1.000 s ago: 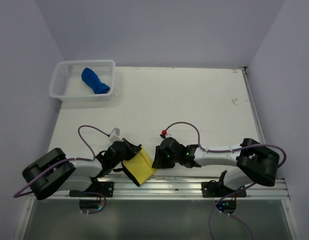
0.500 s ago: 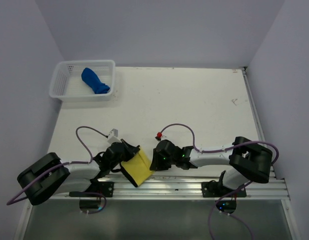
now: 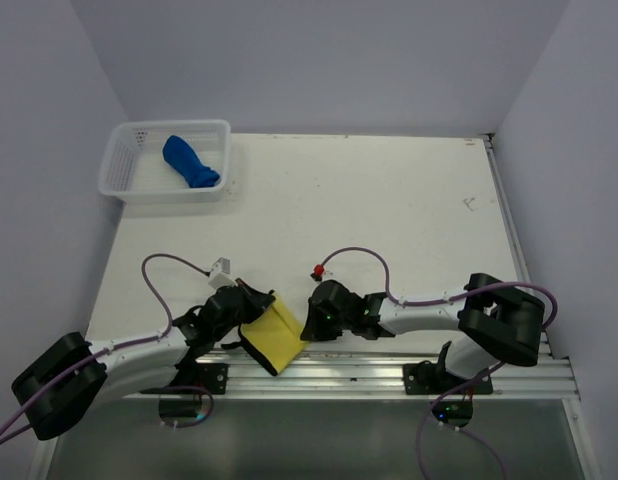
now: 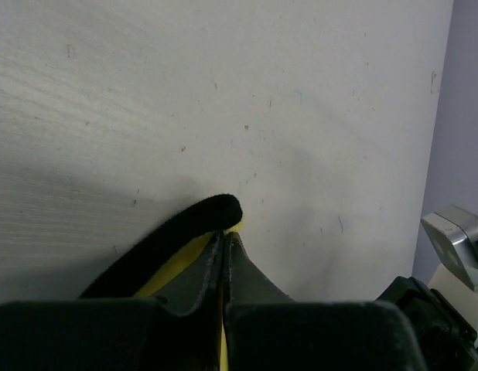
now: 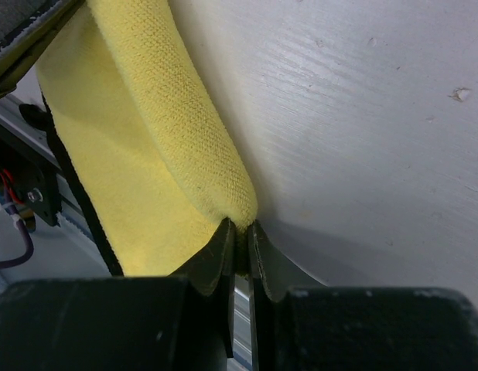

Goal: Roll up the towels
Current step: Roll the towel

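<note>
— What sits on the counter (image 3: 389, 220)?
— A white basket (image 3: 124, 178) at the far left corner, with the blue towel (image 3: 189, 162) lying inside it.
— And the yellow towel (image 3: 272, 338)?
— At the near edge, between the arms. The left gripper (image 4: 224, 239) is clamped on its black-edged corner, and the right gripper (image 5: 239, 232) pinches the opposite corner.

Setting: robotics lab test cell — white bench (image 3: 389, 200) boxed in by plain pale walls (image 3: 319, 60); left arm (image 3: 139, 350) and right arm (image 3: 429, 308) bolted to an aluminium rail (image 3: 369, 372); loose purple cables (image 3: 354, 252); white mesh basket (image 3: 129, 185) at a far corner.
</note>
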Controlling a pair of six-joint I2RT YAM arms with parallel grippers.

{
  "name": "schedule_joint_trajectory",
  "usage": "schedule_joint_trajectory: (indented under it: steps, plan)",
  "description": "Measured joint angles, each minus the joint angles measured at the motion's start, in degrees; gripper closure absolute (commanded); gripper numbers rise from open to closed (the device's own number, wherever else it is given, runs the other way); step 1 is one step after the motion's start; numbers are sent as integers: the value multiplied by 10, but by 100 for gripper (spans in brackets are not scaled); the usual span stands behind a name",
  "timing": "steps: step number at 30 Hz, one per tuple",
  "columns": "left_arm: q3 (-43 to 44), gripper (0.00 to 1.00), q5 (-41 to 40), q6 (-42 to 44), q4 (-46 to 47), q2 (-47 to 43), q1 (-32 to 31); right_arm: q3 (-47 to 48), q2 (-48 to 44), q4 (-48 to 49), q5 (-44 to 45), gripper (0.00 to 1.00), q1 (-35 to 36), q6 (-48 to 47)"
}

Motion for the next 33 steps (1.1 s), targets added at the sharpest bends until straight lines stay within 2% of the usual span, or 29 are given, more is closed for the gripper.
schedule_joint_trajectory:
  steps: [5, 19, 20, 23, 25, 33]
  plan:
    - [-1, 100, 0, -5, -28, -31, -4, 0, 0, 0, 2, 100, 2, 0]
    - [-2, 100, -9, -38, -89, -40, -16, 2, -2, -6, 16, 100, 4, 2]
    - [-1, 96, -9, -40, -90, -38, -16, 3, -2, -8, 17, 100, 5, -1]
    - [0, 66, -12, -42, -95, -35, -17, 6, -6, -18, 32, 100, 8, -10]
    - [15, 59, -18, -42, -109, -40, -19, 6, -12, -27, 45, 100, 9, -15]
    - [129, 51, -85, 30, -257, -61, -21, 7, -26, -48, 108, 100, 9, -20]
